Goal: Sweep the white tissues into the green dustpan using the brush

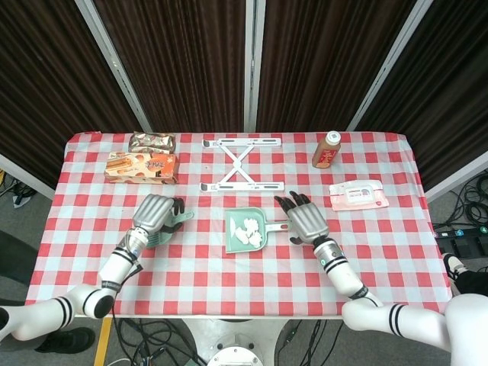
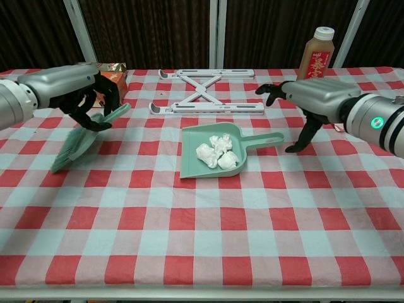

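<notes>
Head view: my left hand sits on the left side of the worktop, fingers curled around the handle of the green brush, which lies low and slanted toward me. The green dustpan rests flat near the middle of the checked cloth, handle pointing right, and the white tissues are heaped inside it. My right hand hovers just beside the handle's end, fingers spread and holding nothing. Along the far edge stand two snack boxes, a white folding stand and a brown bottle; a wipes pack lies to the right.

Chest view: my left hand grips the brush by its handle, the bristle end tilted down to the cloth at the left, well apart from the dustpan. The tissues lie bunched in the pan's middle. My right hand is raised above and behind the handle tip, fingers splayed, one fingertip reaching down beside the handle; I cannot tell whether it touches. The bottle stands behind it and the folding stand lies behind the pan.
</notes>
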`<state>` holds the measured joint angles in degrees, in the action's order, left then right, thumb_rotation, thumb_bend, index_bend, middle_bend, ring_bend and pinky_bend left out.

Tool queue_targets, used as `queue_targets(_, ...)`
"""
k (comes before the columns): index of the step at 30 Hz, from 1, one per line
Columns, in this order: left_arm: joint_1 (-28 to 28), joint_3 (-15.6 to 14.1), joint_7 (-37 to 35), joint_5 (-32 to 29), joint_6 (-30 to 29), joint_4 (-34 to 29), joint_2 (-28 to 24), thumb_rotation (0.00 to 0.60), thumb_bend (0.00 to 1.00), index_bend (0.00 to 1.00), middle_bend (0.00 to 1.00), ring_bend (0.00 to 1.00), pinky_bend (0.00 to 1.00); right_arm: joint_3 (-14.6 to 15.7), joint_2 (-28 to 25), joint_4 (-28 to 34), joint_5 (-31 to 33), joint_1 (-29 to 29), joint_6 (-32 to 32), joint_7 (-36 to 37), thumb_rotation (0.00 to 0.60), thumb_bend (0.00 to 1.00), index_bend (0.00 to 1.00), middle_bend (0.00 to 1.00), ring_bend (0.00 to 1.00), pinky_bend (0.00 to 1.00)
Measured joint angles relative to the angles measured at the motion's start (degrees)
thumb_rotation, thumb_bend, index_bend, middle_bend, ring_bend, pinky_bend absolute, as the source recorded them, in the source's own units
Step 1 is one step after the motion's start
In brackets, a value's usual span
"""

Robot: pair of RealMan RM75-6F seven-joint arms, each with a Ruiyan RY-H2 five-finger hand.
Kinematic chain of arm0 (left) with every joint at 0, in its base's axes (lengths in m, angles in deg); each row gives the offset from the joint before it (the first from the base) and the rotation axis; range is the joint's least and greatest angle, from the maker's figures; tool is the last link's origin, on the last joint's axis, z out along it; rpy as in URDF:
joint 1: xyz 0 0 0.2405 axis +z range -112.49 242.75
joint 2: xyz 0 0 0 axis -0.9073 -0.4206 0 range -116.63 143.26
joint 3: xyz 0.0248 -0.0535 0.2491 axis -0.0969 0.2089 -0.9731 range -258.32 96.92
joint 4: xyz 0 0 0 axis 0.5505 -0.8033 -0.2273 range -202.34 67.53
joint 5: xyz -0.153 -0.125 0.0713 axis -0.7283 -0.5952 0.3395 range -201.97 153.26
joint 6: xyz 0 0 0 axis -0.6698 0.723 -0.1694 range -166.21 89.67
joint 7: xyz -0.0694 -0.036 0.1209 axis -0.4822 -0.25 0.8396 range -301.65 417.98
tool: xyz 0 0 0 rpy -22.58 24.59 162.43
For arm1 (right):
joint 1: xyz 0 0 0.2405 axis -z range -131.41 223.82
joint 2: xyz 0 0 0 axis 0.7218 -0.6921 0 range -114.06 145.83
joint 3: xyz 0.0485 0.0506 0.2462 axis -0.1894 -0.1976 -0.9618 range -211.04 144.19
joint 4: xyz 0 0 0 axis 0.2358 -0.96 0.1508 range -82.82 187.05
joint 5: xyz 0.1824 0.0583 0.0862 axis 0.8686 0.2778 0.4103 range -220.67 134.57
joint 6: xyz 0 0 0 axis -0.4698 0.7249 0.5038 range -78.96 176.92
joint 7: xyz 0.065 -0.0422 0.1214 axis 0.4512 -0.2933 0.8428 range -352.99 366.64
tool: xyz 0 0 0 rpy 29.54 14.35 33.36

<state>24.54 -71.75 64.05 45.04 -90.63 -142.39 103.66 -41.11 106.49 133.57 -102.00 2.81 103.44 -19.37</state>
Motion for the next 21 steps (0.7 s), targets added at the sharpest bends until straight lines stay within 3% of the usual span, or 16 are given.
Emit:
queue_targets(4,0.7,0.1,0.5,-0.7,-0.9,-4.3,-1.6,0.600,0.17,0.17,0.33,0.63,0.80,0.0,-4.5,3.7,-0.8,1.6,2.4,0.0,0.600,0.03,0.00,0.16,0.00,0.11)
queue_targets(8,2.4,1.2,-2.8,-0.2,-4.5,-7.6,-3.0,0.600,0.14,0.16,0.33,0.51,0.80,0.4,-9.5,7.0,-2.2,3.8,4.9,0.6,0.600,0.04,0.00,0.18,0.00,0.11)
queue_targets(11,4.6,1.9,-7.5,1.1,-8.1,-10.6,-5.9,0.600,0.14,0.17,0.33,0.48,0.75,1.0,-13.5,9.2,-4.3,6.3,7.5,2.5,0.600,0.08,0.00,0.20,0.02,0.11)
queue_targets(15,9.0,1.9,-9.6,3.0,-14.5,-12.0,-11.1,0.600,0.14,0.21,0.32,0.38,0.54,2.3,-18.9,11.2,-8.6,10.4,11.8,7.7,0.600,0.13,0.01,0.22,0.03,0.11)
queue_targets(18,11.9,0.6,-7.0,4.0,-17.6,-11.1,-13.8,0.600,0.14,0.21,0.28,0.28,0.38,3.6,-22.1,11.7,-11.8,13.2,14.0,13.0,0.600,0.14,0.02,0.18,0.00,0.03)
queue_targets(21,14.9,-1.1,-3.6,4.5,-20.5,-10.0,-15.6,0.600,0.14,0.21,0.26,0.23,0.30,5.3,-24.7,11.3,-15.7,16.2,16.4,19.6,0.600,0.14,0.02,0.15,0.00,0.00)
